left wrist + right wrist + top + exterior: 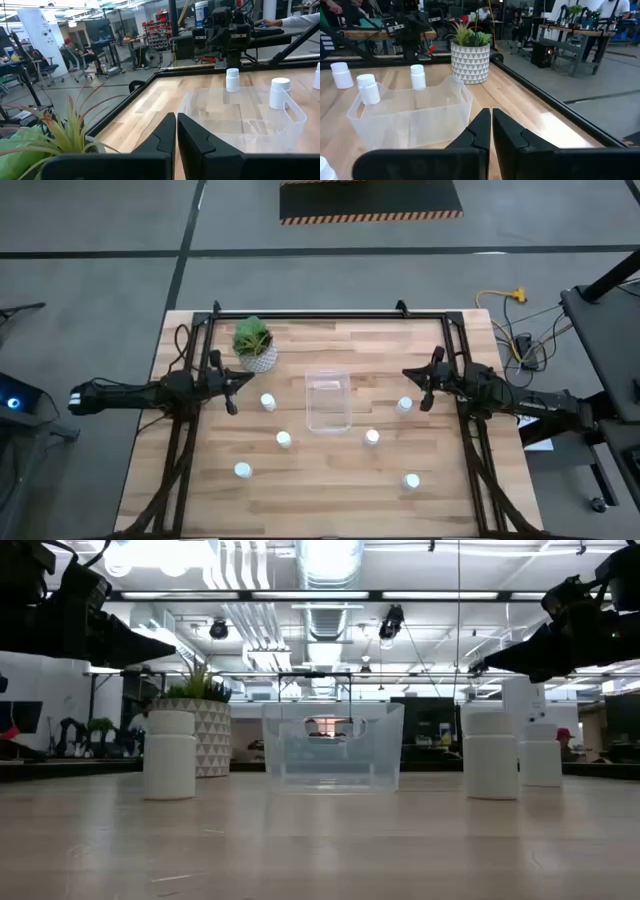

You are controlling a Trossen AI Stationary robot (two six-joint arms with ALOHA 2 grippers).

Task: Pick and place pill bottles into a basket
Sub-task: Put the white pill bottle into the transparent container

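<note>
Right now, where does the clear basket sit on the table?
In the high view the basket sits empty near the table's middle, just right of the potted plant, with pill bottles scattered on both sides of it.

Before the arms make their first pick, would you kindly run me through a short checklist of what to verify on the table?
1. Basket empty and upright mid-table: ok.
2. Six pill bottles standing on the table, none in the basket: ok.
3. Left tool free of any bottle: ok; shut, so it must open first: not ok.
4. Right tool free of any bottle: ok; also shut: not ok.
5. Nearest bottle by the right tool stands clear of the basket: ok.
6. Potted plant is close to the left tool; clearance cannot tell.
</note>
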